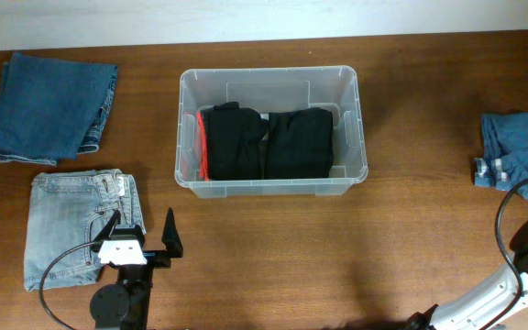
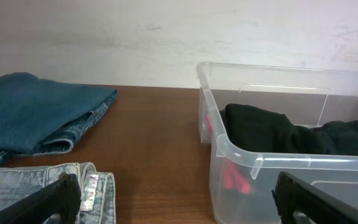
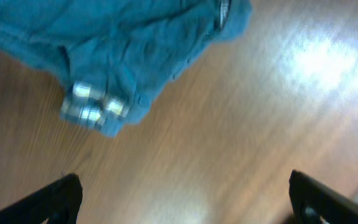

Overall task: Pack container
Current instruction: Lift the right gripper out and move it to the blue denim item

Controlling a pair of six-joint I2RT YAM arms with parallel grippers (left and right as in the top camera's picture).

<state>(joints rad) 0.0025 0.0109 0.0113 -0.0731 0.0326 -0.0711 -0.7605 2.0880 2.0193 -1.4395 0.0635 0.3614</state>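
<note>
I read this as mid-pack. The container (image 1: pixel 270 187) sits at centre frame in the overhead view, slightly above the middle, and already has black clothes (image 1: pixel 264 142) folded across its floor with something red (image 1: pixel 200 147) tucked against its left wall. Three pieces are outside it: dark jeans (image 1: pixel 53 105) folded at upper left, light jeans (image 1: pixel 76 225) at lower left, and a crumpled blue garment (image 1: pixel 511 156) at the right edge.

Neither arm holds anything. My left fingers (image 1: pixel 170 236) stand wide apart at the right edge of the light jeans, looking toward the container's near corner. My right fingers (image 3: pixel 48 199) are also spread wide, with only bare wood between them and the blue garment just above them in that view. The picture is blurred, so I cannot tell how high they hang.

So the step in hand looks like fetching the next piece, and the blue garment seems the likeliest. That calls for coming down on a thick bunch of cloth — not a single loose layer — then closing, lifting clear of the rim and carrying it left to lay it on the black pile. Loose denim may trail and catch the rim.

The surface is brown wood grain with glare in the right wrist view. Behind it runs a pale, faintly scuffed wall (image 2: pixel 166 37) — nothing else of the room shows.
</note>
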